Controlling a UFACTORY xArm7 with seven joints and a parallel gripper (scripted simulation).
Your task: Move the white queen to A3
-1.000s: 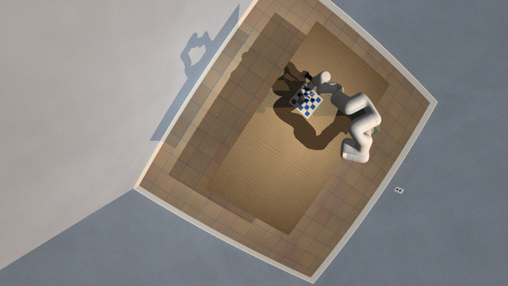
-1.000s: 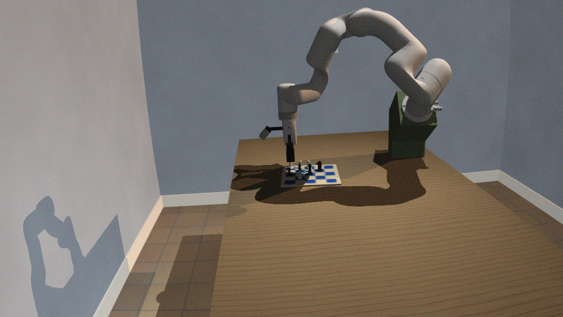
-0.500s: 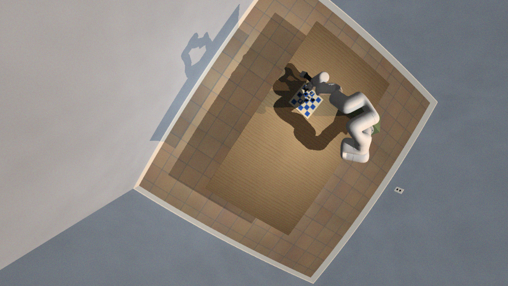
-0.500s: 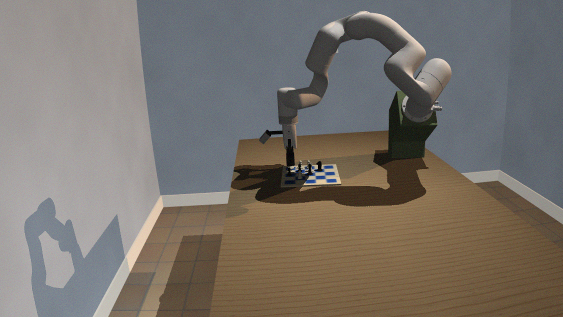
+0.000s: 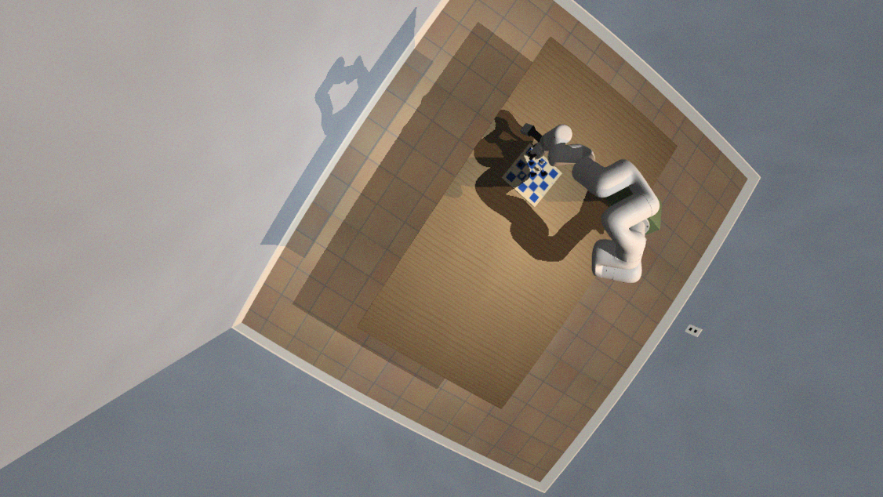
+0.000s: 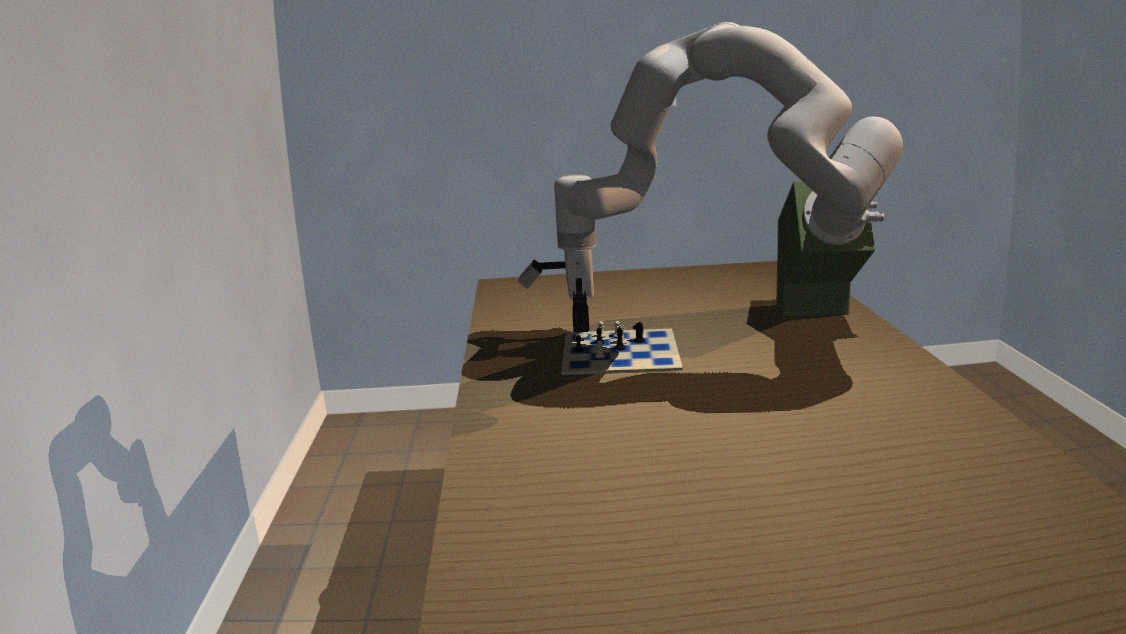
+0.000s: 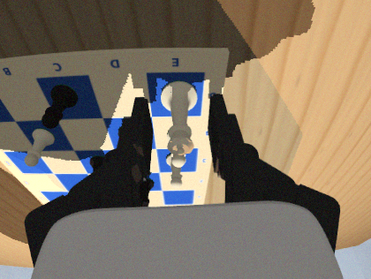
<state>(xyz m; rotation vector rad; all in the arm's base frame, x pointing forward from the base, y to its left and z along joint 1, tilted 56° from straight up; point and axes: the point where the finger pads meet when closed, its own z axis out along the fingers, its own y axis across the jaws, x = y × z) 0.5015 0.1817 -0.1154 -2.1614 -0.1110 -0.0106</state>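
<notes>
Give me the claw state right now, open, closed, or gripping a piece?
Claw: open, holding nothing; its fingers straddle the white queen with a gap on both sides, the piece standing on the board.
</notes>
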